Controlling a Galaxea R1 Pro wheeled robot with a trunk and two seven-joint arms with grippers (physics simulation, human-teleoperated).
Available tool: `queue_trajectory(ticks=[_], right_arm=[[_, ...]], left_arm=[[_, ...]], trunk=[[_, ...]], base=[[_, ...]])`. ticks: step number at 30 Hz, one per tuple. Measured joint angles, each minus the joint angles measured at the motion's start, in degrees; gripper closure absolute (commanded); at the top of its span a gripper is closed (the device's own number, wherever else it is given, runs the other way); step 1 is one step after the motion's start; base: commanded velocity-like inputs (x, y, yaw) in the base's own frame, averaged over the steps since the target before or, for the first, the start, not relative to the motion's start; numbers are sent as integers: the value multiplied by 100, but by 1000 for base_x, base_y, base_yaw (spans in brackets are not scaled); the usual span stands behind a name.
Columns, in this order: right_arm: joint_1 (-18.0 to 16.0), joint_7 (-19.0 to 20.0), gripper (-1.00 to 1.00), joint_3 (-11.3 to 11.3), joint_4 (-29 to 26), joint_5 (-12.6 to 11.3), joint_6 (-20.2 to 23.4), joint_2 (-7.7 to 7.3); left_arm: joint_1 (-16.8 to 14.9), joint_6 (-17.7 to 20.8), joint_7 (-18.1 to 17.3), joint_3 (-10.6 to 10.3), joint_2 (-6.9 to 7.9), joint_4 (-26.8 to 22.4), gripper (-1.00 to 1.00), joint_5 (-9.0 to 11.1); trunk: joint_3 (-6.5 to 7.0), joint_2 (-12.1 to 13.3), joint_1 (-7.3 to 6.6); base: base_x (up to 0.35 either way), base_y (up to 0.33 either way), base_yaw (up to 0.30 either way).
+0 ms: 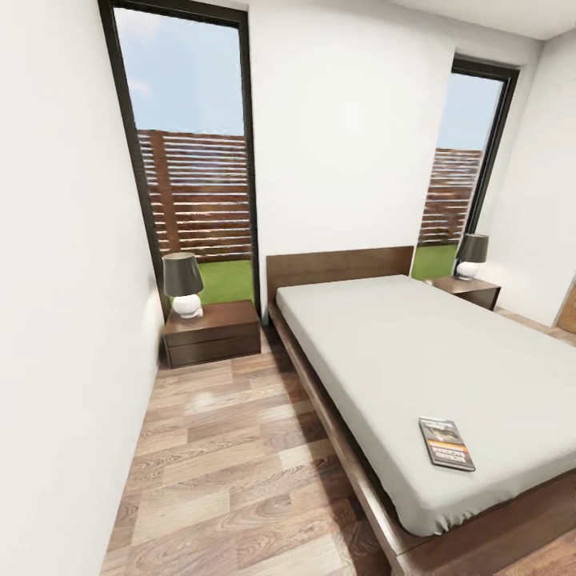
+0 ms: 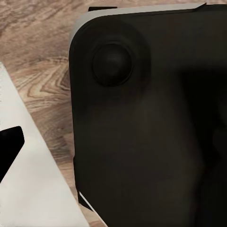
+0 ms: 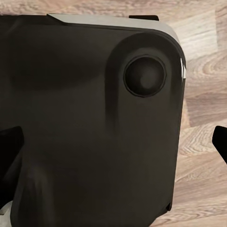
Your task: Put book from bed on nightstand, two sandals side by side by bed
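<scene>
The book [image 1: 446, 444], dark-covered with an orange band, lies flat on the pale grey mattress of the bed [image 1: 384, 336], near its foot-end corner on the side closer to me. One nightstand [image 1: 212, 332] stands left of the headboard, the other nightstand [image 1: 468, 292] at the far right. The sandals are out of view. In the left wrist view my left gripper [image 2: 113, 146] hangs over my black base, one dark fingertip [image 2: 9, 146] at the picture's edge. My right gripper [image 3: 113, 142] stands open, fingertips [image 3: 9, 142] far apart, nothing between them.
Each nightstand carries a dark-shaded lamp [image 1: 184, 284]. A strip of wood-plank floor [image 1: 224, 448] runs between the white left wall and the bed's dark frame [image 1: 336, 432]. Tall windows [image 1: 196, 160] flank the headboard. A wooden door edge [image 1: 570, 312] shows at far right.
</scene>
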Motion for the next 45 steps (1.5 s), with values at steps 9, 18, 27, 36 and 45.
queue_trajectory(ticks=[9, 18, 27, 36, 45], right_arm=[[-1, 0, -100, 0, 0, 0, 0, 0], [1, 0, -100, -2, 0, -1, 0, 4], [-1, 0, -100, -6, 0, -11, 0, 1], [-1, 0, -100, -8, 0, -15, 0, 0], [-1, 0, -100, -8, 0, -16, 0, 0]], left_arm=[[-1, -4, 0, -2, 0, 1, -100, 0], [0, -5, 0, -1, 0, 0, -100, 0], [0, -3, 0, 0, 0, 0, -100, 0], [-1, -4, 0, -1, 0, 1, -100, 0], [0, -2, 0, -1, 0, 0, -100, 0]], trunk=[[0, 0, 0], [0, 0, 0], [0, 0, 0], [2, 0, 0], [8, 0, 0]], base=[[0, 68, -171], [0, 15, -81], [0, 8, -15], [0, 87, -83], [0, 21, -119]])
